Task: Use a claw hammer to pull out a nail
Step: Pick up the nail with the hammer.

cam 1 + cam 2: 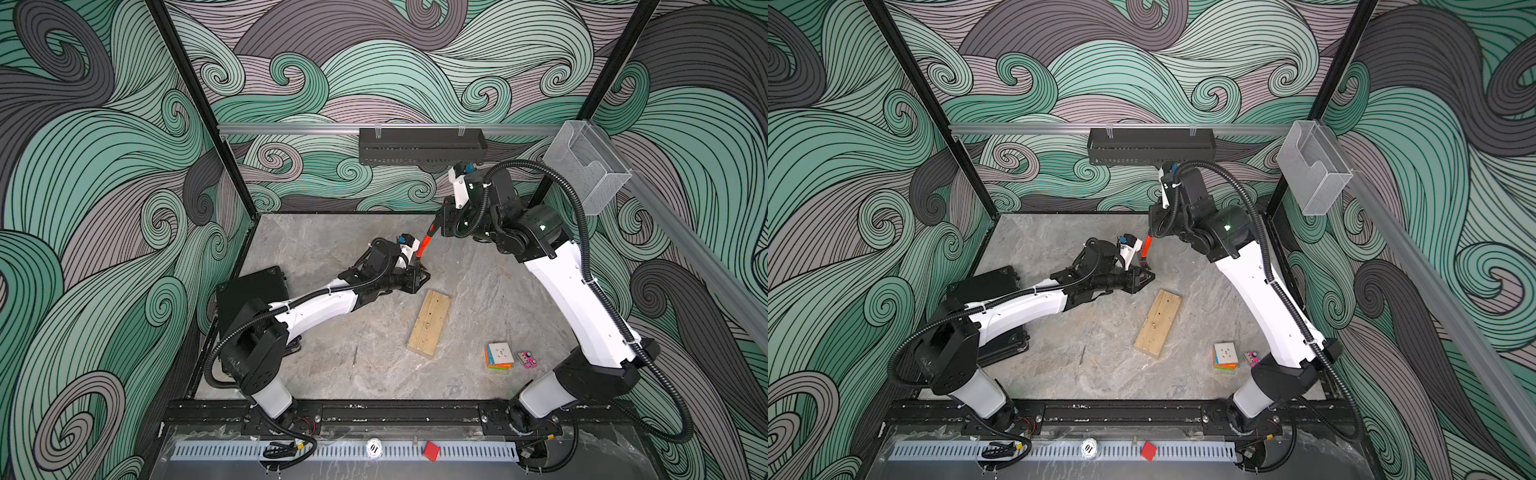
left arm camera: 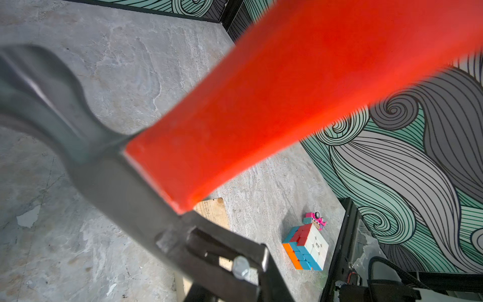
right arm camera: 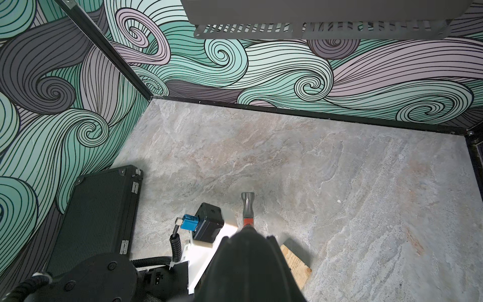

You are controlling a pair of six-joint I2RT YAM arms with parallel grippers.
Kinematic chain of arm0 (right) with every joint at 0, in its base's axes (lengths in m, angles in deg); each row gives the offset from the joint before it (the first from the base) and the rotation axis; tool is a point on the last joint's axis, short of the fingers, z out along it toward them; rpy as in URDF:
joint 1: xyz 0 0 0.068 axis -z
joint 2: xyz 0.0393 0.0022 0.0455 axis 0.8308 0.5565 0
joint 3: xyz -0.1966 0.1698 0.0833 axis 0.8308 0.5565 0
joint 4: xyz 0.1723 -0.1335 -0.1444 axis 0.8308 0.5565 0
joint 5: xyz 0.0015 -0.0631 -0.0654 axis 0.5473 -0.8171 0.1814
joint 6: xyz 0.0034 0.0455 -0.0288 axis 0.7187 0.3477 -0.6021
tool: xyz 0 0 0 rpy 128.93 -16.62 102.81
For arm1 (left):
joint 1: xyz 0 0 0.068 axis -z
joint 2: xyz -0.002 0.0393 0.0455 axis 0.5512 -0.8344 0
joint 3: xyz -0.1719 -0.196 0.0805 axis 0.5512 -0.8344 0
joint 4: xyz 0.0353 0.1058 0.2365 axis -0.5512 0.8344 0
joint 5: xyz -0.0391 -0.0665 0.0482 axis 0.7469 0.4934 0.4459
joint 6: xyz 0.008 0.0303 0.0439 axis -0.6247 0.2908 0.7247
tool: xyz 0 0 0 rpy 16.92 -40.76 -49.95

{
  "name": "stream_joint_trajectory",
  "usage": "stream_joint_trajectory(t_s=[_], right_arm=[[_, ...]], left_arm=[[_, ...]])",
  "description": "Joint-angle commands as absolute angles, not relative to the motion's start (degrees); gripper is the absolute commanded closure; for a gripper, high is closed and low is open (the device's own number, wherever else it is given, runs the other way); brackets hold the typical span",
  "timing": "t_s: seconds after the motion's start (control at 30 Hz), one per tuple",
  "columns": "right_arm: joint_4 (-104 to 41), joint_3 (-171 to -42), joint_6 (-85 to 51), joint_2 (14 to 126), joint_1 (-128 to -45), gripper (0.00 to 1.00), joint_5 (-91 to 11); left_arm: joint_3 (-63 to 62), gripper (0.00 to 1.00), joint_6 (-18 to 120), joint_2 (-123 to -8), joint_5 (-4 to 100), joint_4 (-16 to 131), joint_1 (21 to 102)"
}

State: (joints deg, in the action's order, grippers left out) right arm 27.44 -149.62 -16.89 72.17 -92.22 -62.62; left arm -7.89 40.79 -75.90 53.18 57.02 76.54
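The claw hammer (image 1: 424, 245) hangs slanted over the back of the table in both top views, steel head down. My right gripper (image 1: 436, 224) is shut on its black handle end, which fills the right wrist view below the grey head (image 3: 247, 202). My left gripper (image 1: 423, 277) sits right at the head. In the left wrist view the orange shaft (image 2: 261, 104) crosses close to the camera. The forked claw (image 2: 222, 240) lies against a black finger (image 2: 275, 284), hiding the jaws. A wooden block (image 1: 429, 322) lies flat mid-table. Any nail in it is too small to make out.
A thin metal pin (image 1: 355, 354) lies loose on the table left of the block. A black case (image 1: 253, 295) sits under the left arm. A colour cube (image 1: 500, 355) and a pink toy (image 1: 528, 358) lie at the right. A black rack (image 1: 422, 145) hangs on the rear wall.
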Motion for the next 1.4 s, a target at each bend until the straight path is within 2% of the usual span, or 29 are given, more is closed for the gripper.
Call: stream_joint_trajectory(t_s=[0.0, 0.17, 0.4, 1.37], right_arm=[[21.8, -150.79, -15.85, 69.39, -91.86, 0.96, -62.82], [21.56, -150.34, -15.78, 69.15, -91.71, 0.96, -62.7], [21.39, -149.83, -15.76, 68.84, -91.56, 0.96, -62.7], [15.98, -142.21, -14.36, 67.49, -91.39, 0.97, -62.13]], left_arm=[[-5.45, 0.8, 40.68, -75.93, 54.15, 57.21, 76.35], [-5.11, 0.91, 40.63, -76.04, 53.92, 57.78, 76.34], [-4.67, 0.97, 40.58, -76.04, 53.8, 58.39, 76.34], [0.65, 1.0, 44.24, -74.64, 57.13, 63.12, 78.81]])
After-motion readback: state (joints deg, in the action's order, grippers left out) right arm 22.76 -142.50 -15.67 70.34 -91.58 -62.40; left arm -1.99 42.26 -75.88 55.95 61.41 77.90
